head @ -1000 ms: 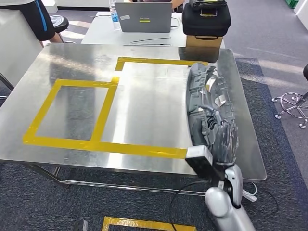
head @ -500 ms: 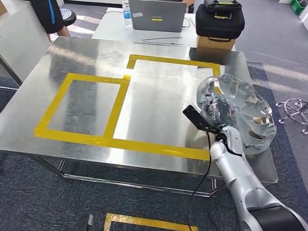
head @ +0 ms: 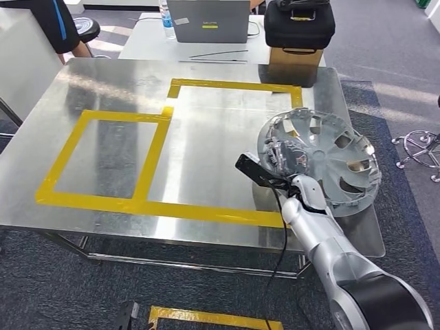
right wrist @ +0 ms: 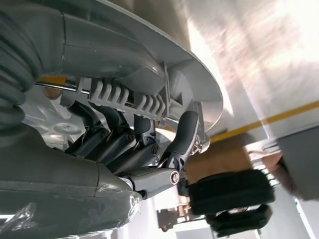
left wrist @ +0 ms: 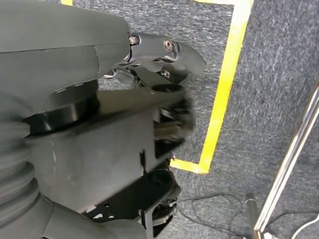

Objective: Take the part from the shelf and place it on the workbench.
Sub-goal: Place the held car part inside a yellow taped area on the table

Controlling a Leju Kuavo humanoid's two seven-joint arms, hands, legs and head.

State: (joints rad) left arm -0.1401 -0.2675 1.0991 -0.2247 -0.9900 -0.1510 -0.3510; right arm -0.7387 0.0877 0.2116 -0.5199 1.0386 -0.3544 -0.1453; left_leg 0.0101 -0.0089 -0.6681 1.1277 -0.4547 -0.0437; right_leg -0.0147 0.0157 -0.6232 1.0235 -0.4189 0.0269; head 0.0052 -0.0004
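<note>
Silver hubcap (head: pixel 324 157), a wheel cover with spoke-shaped cutouts. It sits over the right end of the steel workbench (head: pixel 218 148), face down and roughly level, its outer rim reaching toward the table's right edge. Whether it rests on the surface or hangs just above it cannot be told from the head view.

Right hand (head: pixel 287 157) holds the hubcap at the rim nearest the robot. In the right wrist view the dark fingers (right wrist: pixel 112 137) curl over the edge and into the ribbed back of the cover, with the thumb on the other face. So a clamp on the rim, not a grip through a cutout.

Left hand (left wrist: pixel 165 99) hangs low over the carpet beside a yellow floor line. It holds nothing visible; the frame is blurred and I cannot tell how the fingers lie.

Handling, as judgement:
- Likely thin moulded plastic with a bright finish, so light for its width.
- Stiff enough to carry by one edge, but broad; held at the rim it probably levers on the fingers and may sag or swing.
- The glossy face looks slippery; the ribbed back gives better purchase.
- Retaining clips on the back look breakable, so it wants setting down flat, not dropped.

Yellow tape rectangles (head: pixel 104 161) mark the bench top to its left; a black case (head: pixel 298 24) stands at the far edge.
</note>
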